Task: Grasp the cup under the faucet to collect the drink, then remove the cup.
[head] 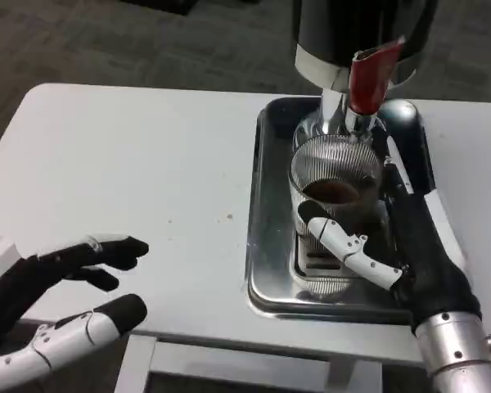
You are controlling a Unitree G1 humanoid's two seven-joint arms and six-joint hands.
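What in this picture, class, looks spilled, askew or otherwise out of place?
Nothing stands out. The cup stands upright on the metal tray under the faucet, dark drink inside, gripped by the right hand. A few tiny specks lie on the table. The left hand waits open.

- The cup (335, 176) is clear glass with fine vertical ribs, and the drink (334, 193) inside is dark brown.
- The faucet (370, 78) handle is red; its spout is shiny silver.
- The tray (266, 246) is polished silver.
- The tabletop (139, 180) is plain white.
- Both hands, right (393, 246) and left (69, 299), are white and black.
- The floor (106, 41) is mottled grey-brown.
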